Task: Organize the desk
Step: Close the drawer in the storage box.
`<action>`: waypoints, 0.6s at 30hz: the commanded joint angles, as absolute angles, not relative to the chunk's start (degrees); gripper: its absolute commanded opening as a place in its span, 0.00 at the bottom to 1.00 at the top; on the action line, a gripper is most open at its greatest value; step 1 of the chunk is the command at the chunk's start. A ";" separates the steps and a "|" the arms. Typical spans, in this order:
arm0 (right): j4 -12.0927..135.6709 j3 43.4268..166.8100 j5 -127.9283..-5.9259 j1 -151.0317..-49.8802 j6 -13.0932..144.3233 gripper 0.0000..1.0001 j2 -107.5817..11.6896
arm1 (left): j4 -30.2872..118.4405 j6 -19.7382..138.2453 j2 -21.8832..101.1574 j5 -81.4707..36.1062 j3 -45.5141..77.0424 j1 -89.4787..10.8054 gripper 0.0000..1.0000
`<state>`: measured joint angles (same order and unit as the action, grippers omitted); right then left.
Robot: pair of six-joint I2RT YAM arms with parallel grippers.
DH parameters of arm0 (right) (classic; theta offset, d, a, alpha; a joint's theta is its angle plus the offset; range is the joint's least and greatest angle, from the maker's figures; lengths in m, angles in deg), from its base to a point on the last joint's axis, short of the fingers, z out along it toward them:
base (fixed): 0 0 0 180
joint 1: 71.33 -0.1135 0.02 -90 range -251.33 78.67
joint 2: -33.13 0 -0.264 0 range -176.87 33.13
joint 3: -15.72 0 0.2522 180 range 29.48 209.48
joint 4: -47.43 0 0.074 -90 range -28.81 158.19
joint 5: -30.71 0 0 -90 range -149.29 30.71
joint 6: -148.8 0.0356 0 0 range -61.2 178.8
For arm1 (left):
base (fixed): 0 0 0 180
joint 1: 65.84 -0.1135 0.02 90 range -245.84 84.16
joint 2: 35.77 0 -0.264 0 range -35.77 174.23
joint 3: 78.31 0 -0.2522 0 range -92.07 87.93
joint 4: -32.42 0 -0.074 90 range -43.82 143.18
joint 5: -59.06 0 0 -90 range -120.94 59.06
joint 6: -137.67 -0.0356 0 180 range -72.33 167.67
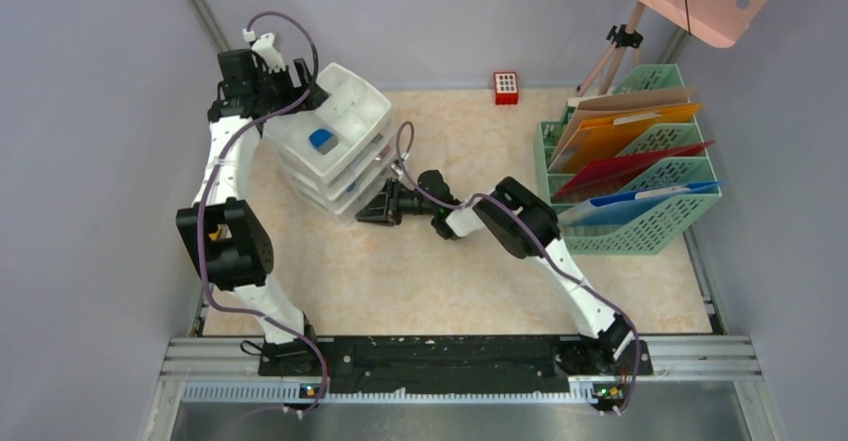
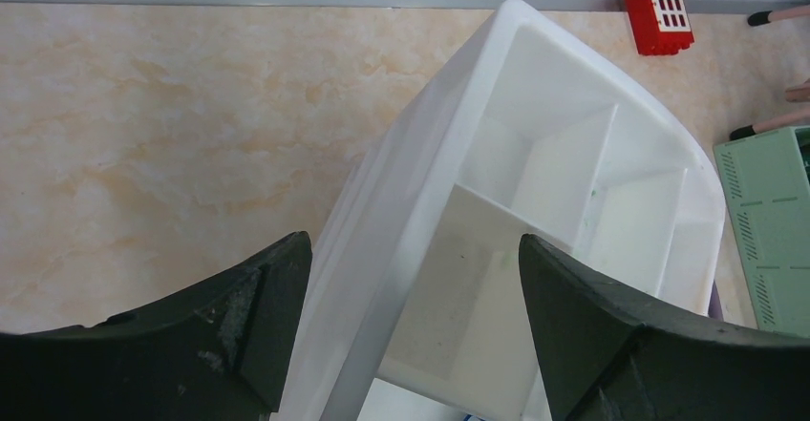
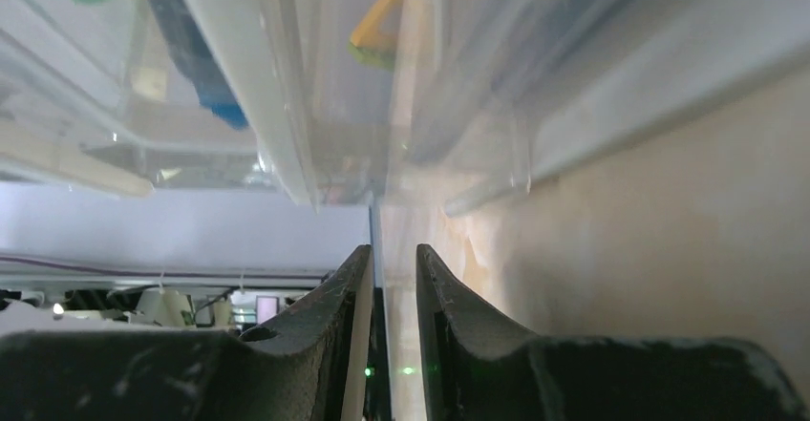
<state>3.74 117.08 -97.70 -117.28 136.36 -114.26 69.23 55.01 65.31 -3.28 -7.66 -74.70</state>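
**While both arms work at the drawers, the bench itself only carries**

As the bench (image 1: 420, 281) is a fixed, stiff top with a smooth marbled face, I judge it is nothing to take hold of. It fills the floor between the grey walls, and things will slide on it easily.

From above, the white drawer unit (image 1: 335, 136) stands on its rear left part, turned at an angle. The left gripper (image 1: 265, 76) is at the unit's back corner, and the right gripper (image 1: 368, 211) is low at its front. A green file rack (image 1: 650, 216) stands at the right, and a red block (image 1: 507, 87) is near the back wall.

On the left wrist, the left gripper (image 2: 413, 249) has its jaws spread wide, with the side wall of the top tray (image 2: 573, 182) between them. I cannot tell if they touch it.

On the right wrist, the right gripper (image 3: 394, 254) has its jaws close together. The narrow gap is empty, with the drawers beyond the tips.

The unit looks to be light, thin and slippery plastic. I would hold it by a rim or a drawer lip, gently, because it may tip or slide.
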 commanded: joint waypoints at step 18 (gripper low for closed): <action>46.14 100.33 -100.19 -99.92 87.39 0.26 -80.20 | 98.27 32.48 84.35 3.93 -36.11 -71.38 0.68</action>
